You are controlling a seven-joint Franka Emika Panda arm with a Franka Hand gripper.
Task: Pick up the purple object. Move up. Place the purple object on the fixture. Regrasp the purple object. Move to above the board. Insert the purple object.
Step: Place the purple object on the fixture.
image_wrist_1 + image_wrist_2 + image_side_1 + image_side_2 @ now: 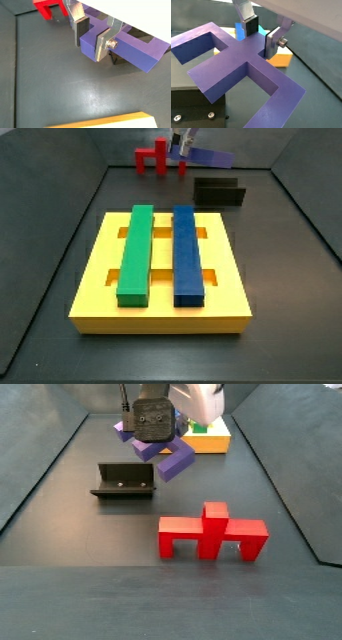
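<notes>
The gripper (262,36) hangs in the air with the purple object (238,65) pinched between its silver fingers (101,44); both wrist views show the dark pads pressed flat against the sides of the central stem, so the piece is firmly held, not merely straddled. In a side view the purple object (163,456) clearly floats clear of the dark floor, tilted, with its crossbar and legs drooping down and away from the gripper body.

What matters for the next move is how the piece sits relative to the fixture (127,480). From that side view, the black holder stands on the floor just below and a little to one side of the hanging piece, its recessed open front facing away from the arm. From the opposite side view, the purple object (211,157) hovers above the floor near the fixture (219,192), well short of the back wall. So the piece looks to need a short drop with a small sideways shift, its long crossbar brought level over the holder.

The red piece (213,535) stands upright well apart from both. The yellow board (163,300), with a green bar (134,250) and a blue bar (187,250) lying in its slots, sits further off across the floor.
</notes>
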